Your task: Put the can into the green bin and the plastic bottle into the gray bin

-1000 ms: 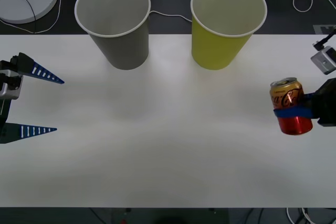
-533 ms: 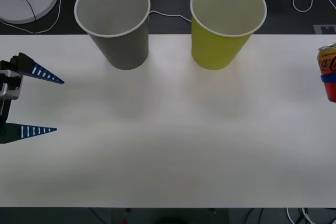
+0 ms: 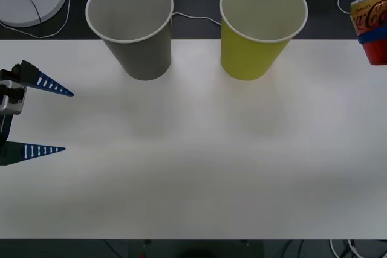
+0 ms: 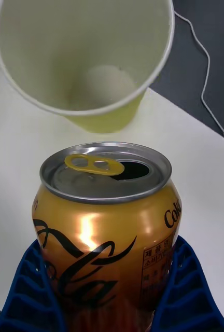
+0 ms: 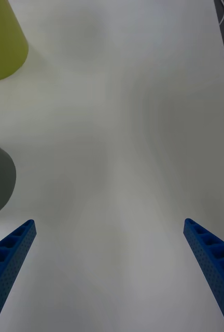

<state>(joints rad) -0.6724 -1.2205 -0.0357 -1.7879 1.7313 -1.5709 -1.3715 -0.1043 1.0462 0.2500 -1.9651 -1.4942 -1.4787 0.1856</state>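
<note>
The right tool (image 4: 109, 306) pinches the can (image 4: 107, 228) upright; carry it level over the green bin (image 4: 86, 57), centre it, then release. The left tool (image 3: 36, 116) waits spread.

Green bin (image 3: 261, 28) mouth open; table (image 3: 193, 167) bare.

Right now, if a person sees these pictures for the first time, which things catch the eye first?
Likely the can, red and orange, held in the air by the right gripper at the table's far right edge. Next, two big cups at the back: the gray bin on the left, the green bin beside it.
</note>
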